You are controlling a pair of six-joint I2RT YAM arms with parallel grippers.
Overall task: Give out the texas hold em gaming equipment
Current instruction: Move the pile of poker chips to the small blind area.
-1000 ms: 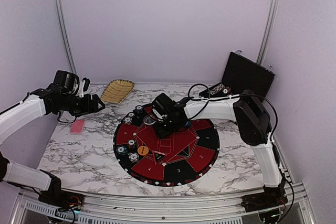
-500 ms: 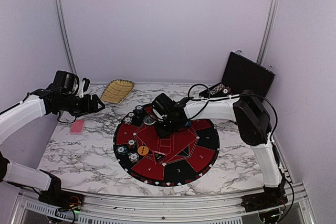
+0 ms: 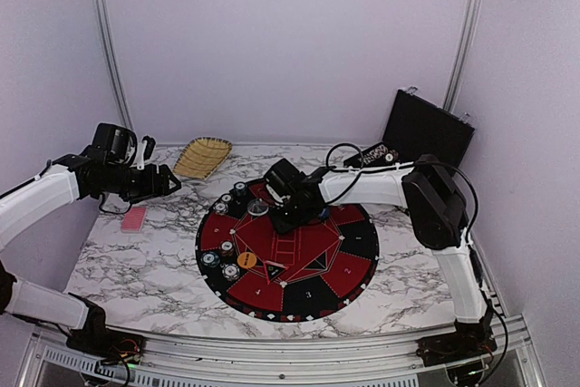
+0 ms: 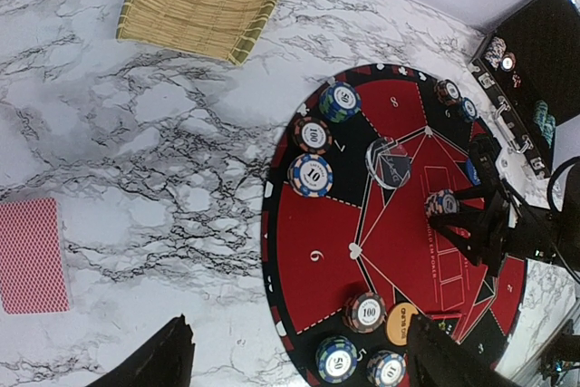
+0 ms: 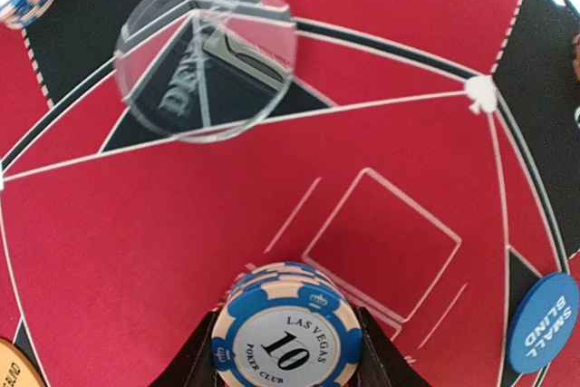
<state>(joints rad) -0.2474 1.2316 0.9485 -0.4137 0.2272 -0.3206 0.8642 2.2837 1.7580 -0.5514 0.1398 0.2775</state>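
My right gripper (image 3: pixel 288 215) is shut on a small stack of blue-and-cream "10" poker chips (image 5: pixel 286 333), low over the red middle of the mat (image 3: pixel 313 292). A clear disc (image 5: pixel 207 65) lies ahead of it and a blue "small blind" disc (image 5: pixel 542 322) to its right. Three more chip stacks (image 4: pixel 313 135) sit on the mat's far-left rim and three (image 4: pixel 365 313) on its near-left rim, beside an orange disc (image 4: pixel 401 324). A pink-red-backed card (image 3: pixel 134 217) lies on the marble at the left. My left gripper (image 3: pixel 170 180) hovers open and empty above the table's left side.
A woven bamboo tray (image 3: pixel 203 157) sits at the back left. An open black case (image 3: pixel 428 129) with more chips stands at the back right, cables trailing beside it. Bare marble lies between the card and the mat.
My right gripper's fingers have closed onto the "10" chip stack. The left arm has hardly moved.
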